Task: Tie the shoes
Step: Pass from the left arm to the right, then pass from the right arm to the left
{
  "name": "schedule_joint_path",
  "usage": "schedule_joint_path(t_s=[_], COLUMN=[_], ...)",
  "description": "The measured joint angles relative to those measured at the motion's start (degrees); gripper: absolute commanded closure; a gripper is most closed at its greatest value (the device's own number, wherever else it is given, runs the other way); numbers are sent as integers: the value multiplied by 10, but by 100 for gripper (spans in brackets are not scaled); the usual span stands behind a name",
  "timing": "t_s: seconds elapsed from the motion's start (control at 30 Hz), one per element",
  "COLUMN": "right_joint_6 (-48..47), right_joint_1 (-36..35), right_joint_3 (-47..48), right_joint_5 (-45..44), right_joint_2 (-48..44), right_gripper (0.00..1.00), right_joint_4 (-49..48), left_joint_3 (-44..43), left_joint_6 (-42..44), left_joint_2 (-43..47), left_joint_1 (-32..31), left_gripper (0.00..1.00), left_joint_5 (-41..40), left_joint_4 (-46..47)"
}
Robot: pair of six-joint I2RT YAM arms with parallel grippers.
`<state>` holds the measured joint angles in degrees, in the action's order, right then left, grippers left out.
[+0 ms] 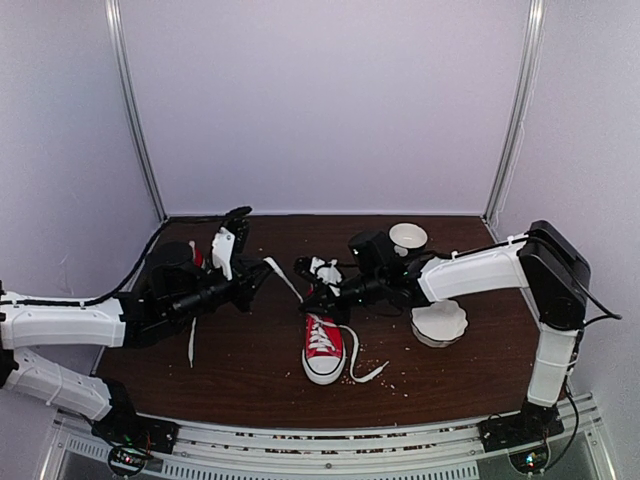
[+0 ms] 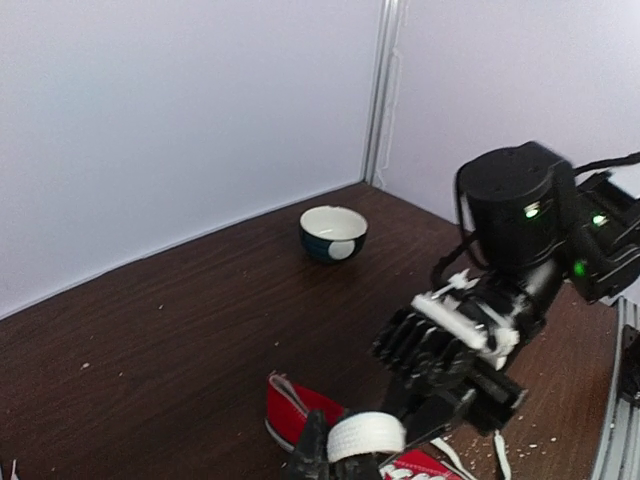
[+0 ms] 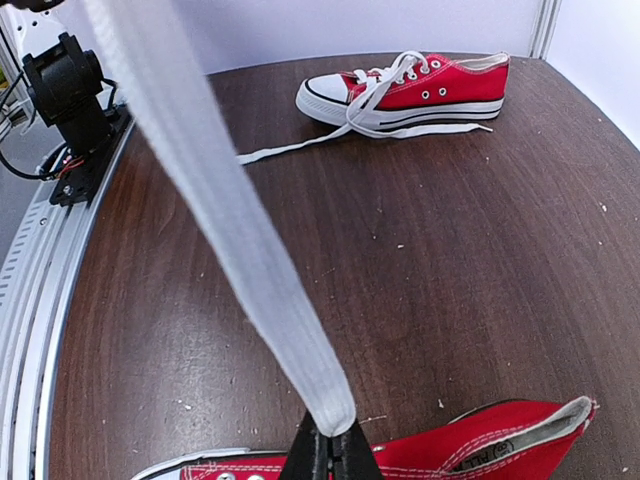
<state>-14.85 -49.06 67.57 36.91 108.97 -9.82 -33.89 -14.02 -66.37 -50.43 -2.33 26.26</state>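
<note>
One red shoe (image 1: pixel 323 345) with a white toe cap lies at the table's middle, toe toward the near edge. Directly over its heel end, my right gripper (image 1: pixel 316 296) is shut on a white lace (image 3: pixel 240 250). In the right wrist view that lace runs taut up and to the left from the closed fingertips (image 3: pixel 330 450). My left gripper (image 1: pixel 266 272) is shut on a white lace (image 2: pixel 367 435), which lies across its fingertips just above the shoe (image 2: pixel 295 412). The second shoe (image 3: pixel 410 88) stands upright at the left and is mostly hidden behind the left arm in the top view.
A small white bowl (image 1: pixel 408 238) stands at the back right. A scalloped white dish (image 1: pixel 438 323) sits under the right forearm. A loose lace end (image 1: pixel 192 340) trails on the table at the left. Crumbs are scattered around the middle shoe.
</note>
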Motion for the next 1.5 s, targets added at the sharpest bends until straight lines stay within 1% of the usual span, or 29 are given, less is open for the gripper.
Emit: schedule_joint_path(t_s=[0.13,0.2,0.37,0.47,0.5,0.57,0.6,0.63,0.77,0.83,0.93,0.97,1.0,1.07,1.13,1.2,1.23,1.27,1.33,1.37,1.43,1.5], right_joint_6=[18,32,62,78,82,92,98,103,122,132,145,150,156,170,183,193,198,202,209,212,216,219], right_joint_1=[2,2,2,2,2,2,2,2,2,2,2,2,2,2,2,2,2,2,2,2,2,2], right_joint_3=[-22,-24,-24,-24,-24,-24,-24,-24,-24,-25,-25,-25,-25,-26,-26,-26,-26,-26,-26,-26,-26,-26], right_joint_5=[-1,-3,-14,-19,-21,-23,-24,-24,-25,-26,-30,-31,-33,-35,-38,-42,-46,-50,-55,-57,-59,-60], right_joint_2=[-16,-17,-17,-17,-18,-20,-23,-24,-37,-43,-47,-48,-48,-47,-47,-47,-47,-47,-47,-47,-47,-47], right_gripper=[100,100,100,100,100,100,100,100,100,100,100,100,100,100,100,100,100,100,100,100,100,100], right_joint_4=[1,4,22,32,35,38,38,38,38,38,37,36,36,34,31,28,26,25,22,21,19,18], left_joint_3=[-5,-5,-24,-36,-37,-37,-35,-31,10,31,46,48,49,51,51,52,54,61,76,81,82,82], left_joint_6=[-16,-34,-73,-87,-89,-94,-95,-98,-95,-80,-33,-14,8,50,66,66,65,65,71,77,96,115], left_joint_2=[-57,-100,-236,-301,-316,-332,-332,-332,-317,-302,-278,-272,-269,-267,-268,-274,-283,-300,-351,-378,-421,-444], left_joint_1=[0,0,0,0,0,-1,-3,-4,-22,-42,-90,-107,-125,-157,-173,-174,-174,-174,-173,-172,-172,-172], left_gripper=[100,100,100,100,89,51,38,36,32,32,30,27,25,24,23,23,22,20,19,19,18,18], left_joint_5=[-68,-81,-76,-53,-43,-23,-19,-15,-20,-43,-99,-117,-139,-179,-205,-225,-234,-241,-249,-251,-251,-253], left_joint_4=[-32,-41,-75,-79,-79,-68,-59,-44,23,42,71,81,99,138,175,215,248,304,411,446,483,507])
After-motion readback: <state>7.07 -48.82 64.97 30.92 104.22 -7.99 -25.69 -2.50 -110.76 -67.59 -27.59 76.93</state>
